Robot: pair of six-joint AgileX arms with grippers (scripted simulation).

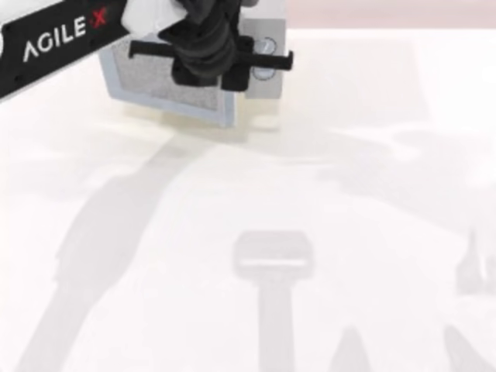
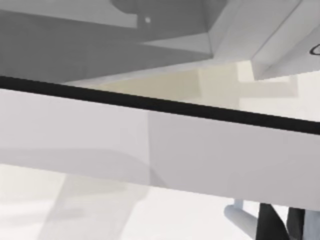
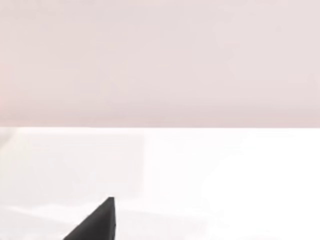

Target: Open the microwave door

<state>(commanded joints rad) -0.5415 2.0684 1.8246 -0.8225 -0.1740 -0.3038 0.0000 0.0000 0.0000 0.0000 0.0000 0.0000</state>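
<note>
The microwave (image 1: pixel 271 84) stands at the table's far edge, left of centre, with two round knobs (image 1: pixel 265 48) on its right strip. The microwave door (image 1: pixel 151 77), light grey with a speckled mesh window, is swung a little way out from the body. My left gripper (image 1: pixel 205 58) hangs over the door's right end. In the left wrist view the door (image 2: pixel 150 145) fills the middle, and the pale interior (image 2: pixel 165 85) shows past its black edge. My left gripper (image 2: pixel 285 226) is shut on the thin bar handle (image 2: pixel 242 218). My right arm is out of the top view.
The white table (image 1: pixel 232 232) stretches in front of the microwave, crossed by the arms' shadows. A pink wall strip (image 1: pixel 387 12) runs behind it. The right wrist view shows only table, wall and a dark tip of my right gripper (image 3: pixel 100 222).
</note>
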